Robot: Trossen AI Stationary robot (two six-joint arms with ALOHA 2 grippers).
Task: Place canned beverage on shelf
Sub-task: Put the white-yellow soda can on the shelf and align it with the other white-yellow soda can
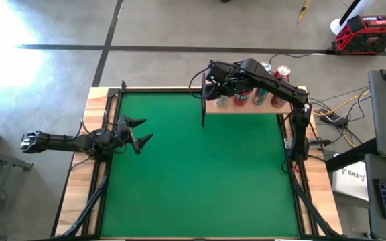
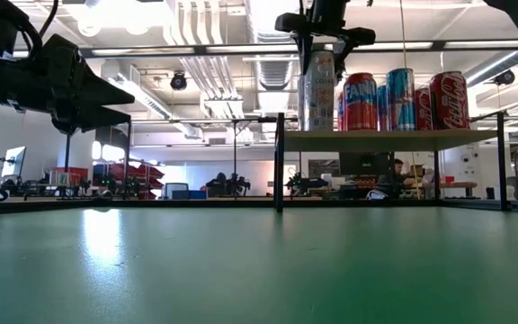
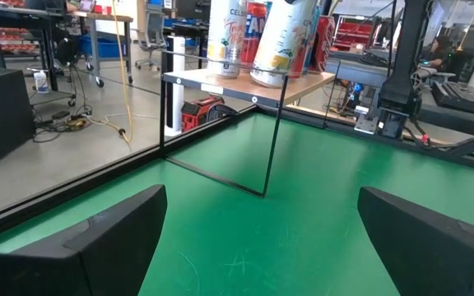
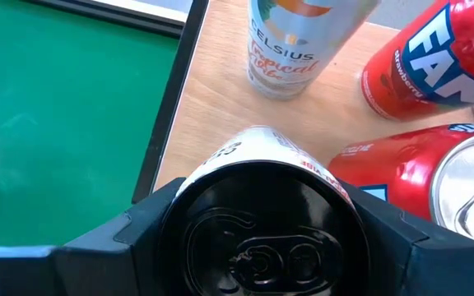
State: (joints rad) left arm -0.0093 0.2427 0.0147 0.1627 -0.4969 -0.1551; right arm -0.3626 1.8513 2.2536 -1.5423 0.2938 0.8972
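The shelf (image 1: 228,108) is a small light-wood board on thin black legs at the table's far right. Several cans stand on it, among them a white Celsius can (image 4: 282,49) and a red Fanta can (image 4: 422,62). My right gripper (image 4: 262,247) is above the shelf's left end, shut on a white can with a black lid (image 4: 257,160). In the left wrist view that can (image 3: 282,41) leans over the board's corner. My left gripper (image 1: 139,134) waits open at the table's left edge, with nothing between its fingers. My right gripper pinches the white can's top end (image 4: 220,164), just under the black lid, between its two fingers (image 4: 138,238) on opposite sides. The fingers come slanting down from above. The can hangs tilted, its bottom (image 3: 268,78) at the shelf board; whether it touches, I cannot tell.
The shelf's black front leg (image 2: 280,162) stands on the green mat (image 1: 200,174) just left of the held can. A red can with a silver top (image 4: 451,189) stands close beside my right gripper. Cables and a red toolbox (image 1: 369,33) lie beyond the table's right side.
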